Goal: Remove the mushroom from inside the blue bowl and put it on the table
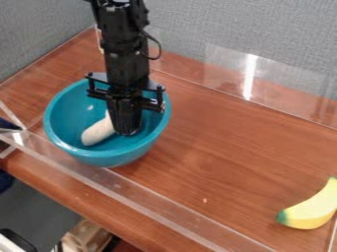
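Closed hand (pixel 126 126) inside blue bowl (pixel 66 140)

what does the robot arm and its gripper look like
The arm is all black and blocky, built of stacked segments, with thin dark cables along its side. The gripper is black too: a short horizontal crossbar above narrow jaws. No markings are legible.
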Available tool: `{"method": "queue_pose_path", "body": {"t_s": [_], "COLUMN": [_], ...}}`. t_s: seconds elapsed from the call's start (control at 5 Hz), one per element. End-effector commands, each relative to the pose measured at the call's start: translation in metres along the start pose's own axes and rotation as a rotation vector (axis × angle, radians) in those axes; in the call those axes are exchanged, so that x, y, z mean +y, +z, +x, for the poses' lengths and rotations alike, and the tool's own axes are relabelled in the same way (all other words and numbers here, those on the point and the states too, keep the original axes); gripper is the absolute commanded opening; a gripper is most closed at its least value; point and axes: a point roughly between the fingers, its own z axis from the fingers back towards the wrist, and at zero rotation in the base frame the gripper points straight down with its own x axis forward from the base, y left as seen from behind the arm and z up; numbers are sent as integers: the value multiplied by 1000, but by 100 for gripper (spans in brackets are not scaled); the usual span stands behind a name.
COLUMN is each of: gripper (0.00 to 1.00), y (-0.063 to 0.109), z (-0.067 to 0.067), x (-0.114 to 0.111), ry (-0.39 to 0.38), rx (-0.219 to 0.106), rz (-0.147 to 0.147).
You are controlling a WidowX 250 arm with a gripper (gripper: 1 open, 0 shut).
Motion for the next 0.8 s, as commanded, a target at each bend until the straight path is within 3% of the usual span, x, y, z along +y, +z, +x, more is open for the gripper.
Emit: {"method": "queue_pose_path", "body": {"t_s": [0.0, 0.2, 0.4, 0.6], "gripper": [100, 100, 0, 0], "y": [9, 5, 3, 0], "z": [2, 2, 3, 4], "x": [-7, -8, -8, -8], "ry": [-17, -15, -12, -10], "rx": [-39, -31, -32, -33], "rz": [4, -1, 0, 1]}}
